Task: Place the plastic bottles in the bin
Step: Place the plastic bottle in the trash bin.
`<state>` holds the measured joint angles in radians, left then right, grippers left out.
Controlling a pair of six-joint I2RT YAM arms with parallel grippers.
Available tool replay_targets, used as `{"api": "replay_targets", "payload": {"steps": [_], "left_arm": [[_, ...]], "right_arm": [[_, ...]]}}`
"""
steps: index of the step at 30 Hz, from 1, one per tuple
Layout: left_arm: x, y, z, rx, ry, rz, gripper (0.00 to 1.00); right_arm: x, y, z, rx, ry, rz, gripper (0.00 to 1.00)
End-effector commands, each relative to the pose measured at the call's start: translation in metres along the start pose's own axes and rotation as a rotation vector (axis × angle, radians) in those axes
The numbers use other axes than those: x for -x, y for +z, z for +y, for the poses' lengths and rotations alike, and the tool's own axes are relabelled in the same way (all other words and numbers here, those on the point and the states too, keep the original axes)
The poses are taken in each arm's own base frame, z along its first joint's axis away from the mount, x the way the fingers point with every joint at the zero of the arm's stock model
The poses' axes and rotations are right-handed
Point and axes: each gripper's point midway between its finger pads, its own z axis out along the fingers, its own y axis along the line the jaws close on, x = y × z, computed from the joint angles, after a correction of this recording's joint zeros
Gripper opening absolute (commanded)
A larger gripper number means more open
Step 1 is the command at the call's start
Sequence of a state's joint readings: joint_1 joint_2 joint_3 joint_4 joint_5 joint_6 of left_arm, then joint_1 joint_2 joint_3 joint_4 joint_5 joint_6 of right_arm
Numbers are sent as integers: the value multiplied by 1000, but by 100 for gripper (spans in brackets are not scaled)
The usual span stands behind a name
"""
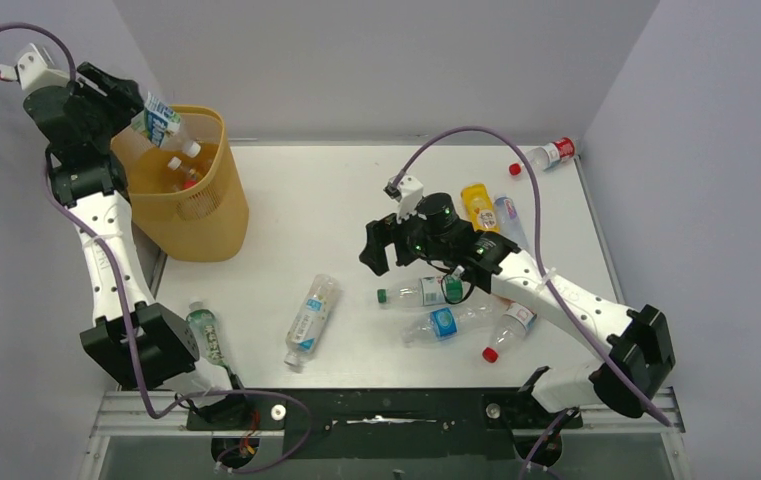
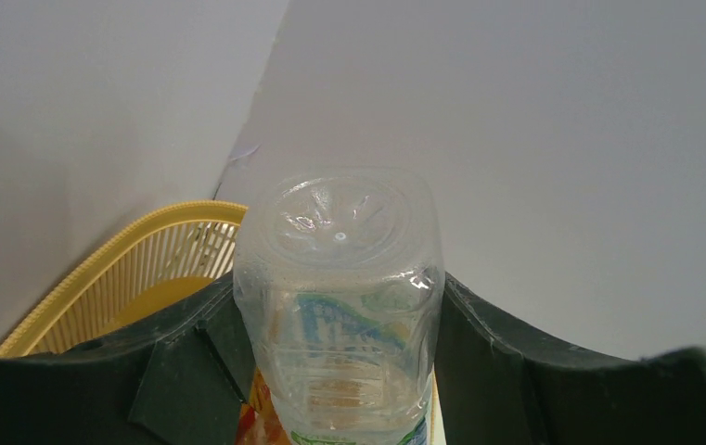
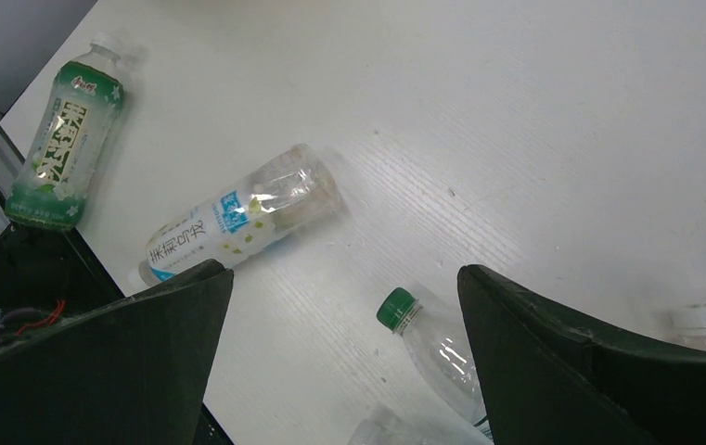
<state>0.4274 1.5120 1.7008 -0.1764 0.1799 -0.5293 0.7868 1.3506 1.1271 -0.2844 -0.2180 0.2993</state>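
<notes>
L gripper holding clear bottle, bin below it, R gripper wide, green-cap bottle below on desk

mid-table open — bottles crowd right, bin left

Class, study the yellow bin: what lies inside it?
Inside the bin, bottles show a white cap and a red cap. The bottle in the left gripper covers part of the opening; its floor is hidden.
</notes>
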Motion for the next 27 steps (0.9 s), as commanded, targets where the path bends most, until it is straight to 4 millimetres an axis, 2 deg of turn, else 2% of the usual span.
{"api": "replay_targets", "payload": {"steps": [1,4,5,9,13,16,18,21,25,27], "left_arm": [[16,8,3,21,45,-37,62],[7,13,2,30,36,11,81],[4,14,3,35,35,24,83],[-2,15,4,58,33,80,83],[-3,7,-7,27,12,97,84],[-5,-5,-34,-41,5,107,84],[-17,-12,-57,-90,15,149,84],[-43,-25,-91,-162,43,219,84],[-79,-46,-117,-226,68,291,84],[-99,-57,-126,-243,89,326,84]], "right_arm": [[12,5,5,20,-16,-38,98],[13,6,5,20,-17,-35,98],[13,7,5,21,-18,-33,98],[13,8,6,26,-15,-31,98],[14,12,8,38,-5,-24,98],[16,19,12,55,5,-14,98],[16,23,15,62,6,-7,98],[16,27,22,74,6,-3,98],[15,26,33,109,20,-15,98],[8,29,36,120,46,-12,98]]}}
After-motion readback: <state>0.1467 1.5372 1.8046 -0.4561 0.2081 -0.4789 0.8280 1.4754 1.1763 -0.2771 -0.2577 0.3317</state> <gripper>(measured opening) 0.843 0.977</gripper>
